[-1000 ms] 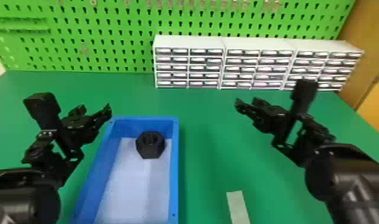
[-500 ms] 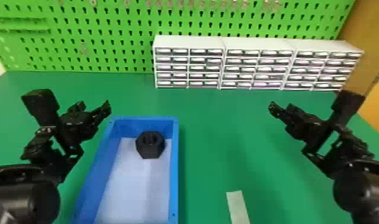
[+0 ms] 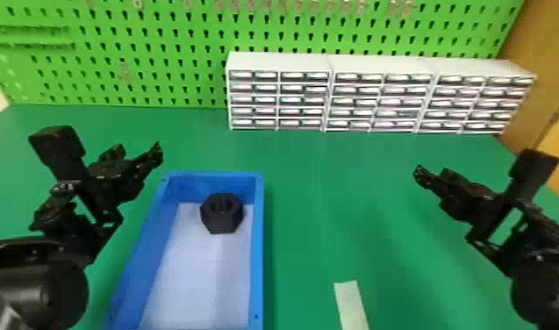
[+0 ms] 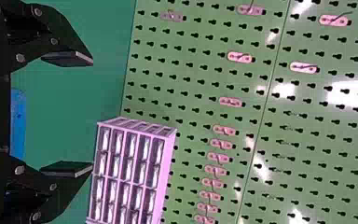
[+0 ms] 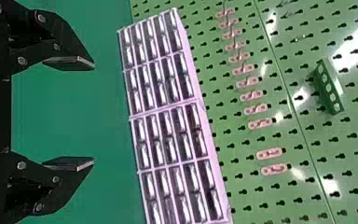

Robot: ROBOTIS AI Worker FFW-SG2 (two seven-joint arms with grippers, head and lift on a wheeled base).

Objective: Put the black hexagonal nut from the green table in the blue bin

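The black hexagonal nut (image 3: pixel 221 213) lies inside the blue bin (image 3: pixel 258 263), near its far wall. To the left of the bin, above the green table (image 3: pixel 335 188), is my left gripper (image 3: pixel 157 153), clear of the nut. In the left wrist view the left gripper (image 4: pixel 92 114) is open with nothing between its fingers; part of the bin's blue edge (image 4: pixel 17 123) appears behind it. Well to the right of the bin is my right gripper (image 3: pixel 418 171). In the right wrist view the right gripper (image 5: pixel 94 114) also stands open and holds nothing.
White drawer cabinets (image 3: pixel 379 66) stand in a row at the table's back, before a green pegboard (image 3: pixel 159 57). A pale strip (image 3: pixel 352 305) lies on the table right of the bin, near the front.
The right arm has moved outward to the right, away from the bin. The left arm has hardly shifted, and the nut has stayed where it was in the bin.
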